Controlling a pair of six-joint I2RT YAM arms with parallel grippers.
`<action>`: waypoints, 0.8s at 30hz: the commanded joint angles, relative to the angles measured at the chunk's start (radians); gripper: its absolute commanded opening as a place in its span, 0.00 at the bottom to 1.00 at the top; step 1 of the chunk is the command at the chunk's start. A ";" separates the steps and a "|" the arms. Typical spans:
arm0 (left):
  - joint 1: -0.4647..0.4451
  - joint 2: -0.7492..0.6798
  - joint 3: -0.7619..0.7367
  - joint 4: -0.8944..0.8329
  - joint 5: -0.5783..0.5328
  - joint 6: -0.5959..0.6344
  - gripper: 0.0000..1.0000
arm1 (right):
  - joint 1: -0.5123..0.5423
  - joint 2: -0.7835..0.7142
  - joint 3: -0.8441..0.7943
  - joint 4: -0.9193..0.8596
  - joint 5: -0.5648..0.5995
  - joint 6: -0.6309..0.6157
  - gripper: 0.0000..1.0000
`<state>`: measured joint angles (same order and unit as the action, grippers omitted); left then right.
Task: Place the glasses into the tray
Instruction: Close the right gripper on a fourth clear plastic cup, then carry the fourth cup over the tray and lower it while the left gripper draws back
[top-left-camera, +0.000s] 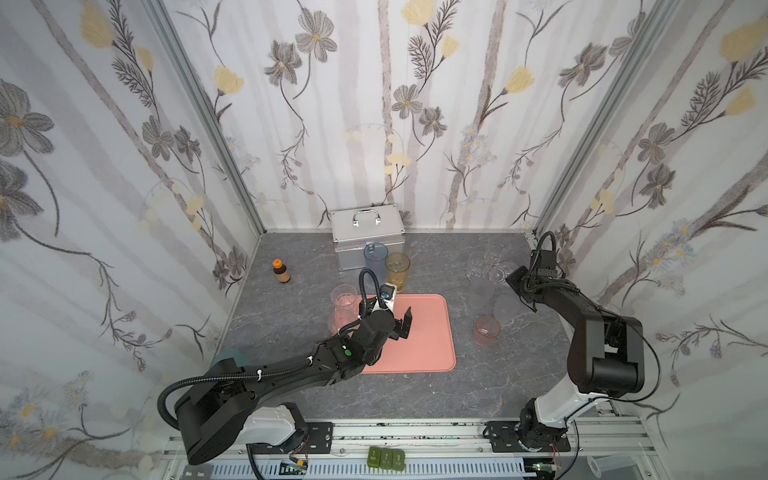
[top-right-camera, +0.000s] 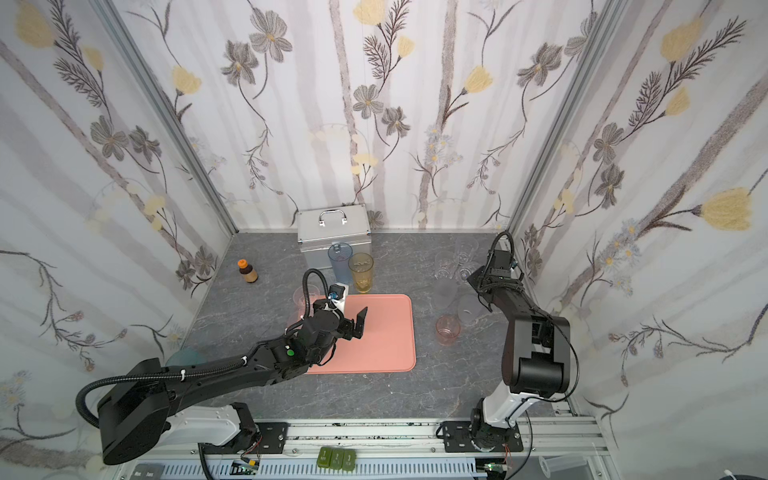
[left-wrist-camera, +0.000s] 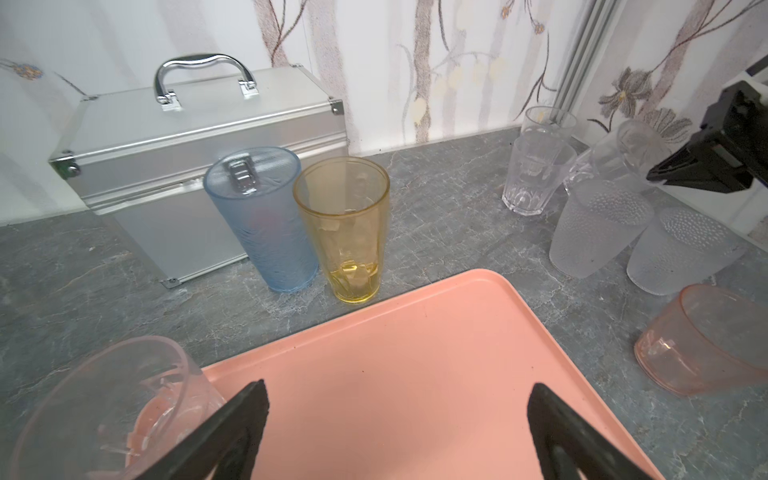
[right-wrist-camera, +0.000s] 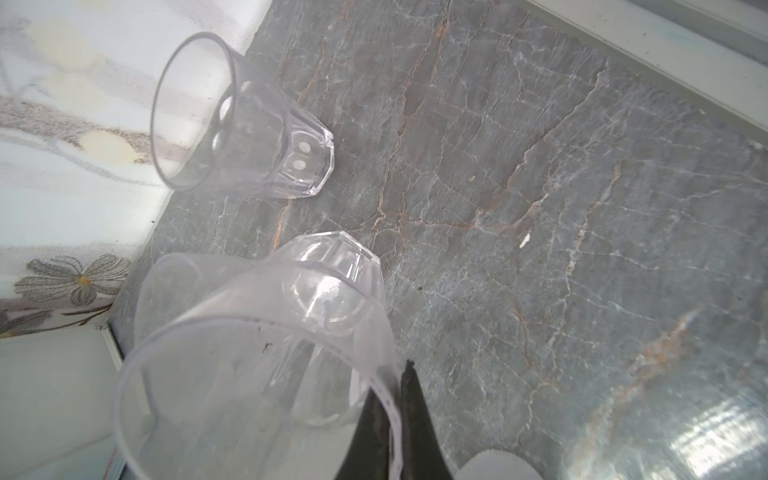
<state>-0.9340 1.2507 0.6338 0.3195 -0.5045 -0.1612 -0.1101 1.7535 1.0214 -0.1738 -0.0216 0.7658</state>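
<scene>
**Green blocks (top-left-camera: 386, 458) to silver case (top-left-camera: 368, 237): one pinch, one open reach**

Markings on the blocks, on the front rail (top-left-camera: 415, 430), too small to read. Beyond, left gripper (top-left-camera: 405, 322) spread wide, holding nothing, above the tray (top-left-camera: 428, 332). Just beside one finger (left-wrist-camera: 232, 424), a pinkish glass (left-wrist-camera: 116, 407) at the tray's corner; on or off it, cannot tell. Off the tray to that gripper's right, a short pink glass (top-left-camera: 486, 330), then two frosted glasses (left-wrist-camera: 598, 232). Past those, right gripper (right-wrist-camera: 395, 382) clamped on the rim of a clear glass (right-wrist-camera: 257, 374) held at a tilt. Straight ahead of the left gripper, amber glass (left-wrist-camera: 343, 232) and blue glass (left-wrist-camera: 259, 220) side by side, just off the tray. Far to its left, brown bottle (top-left-camera: 281, 271), label unreadable.
</scene>
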 joint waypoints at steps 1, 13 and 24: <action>0.038 -0.068 -0.011 0.008 -0.019 0.005 1.00 | 0.022 -0.070 -0.002 -0.009 0.052 -0.031 0.00; 0.369 -0.215 0.065 -0.302 0.151 -0.060 1.00 | 0.418 -0.325 0.102 -0.187 0.133 -0.077 0.00; 0.562 -0.224 0.094 -0.421 0.351 -0.148 1.00 | 0.857 -0.117 0.312 -0.412 0.173 -0.152 0.00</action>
<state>-0.3790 1.0294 0.7376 -0.0750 -0.2298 -0.2520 0.6918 1.5642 1.2850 -0.5175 0.1268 0.6586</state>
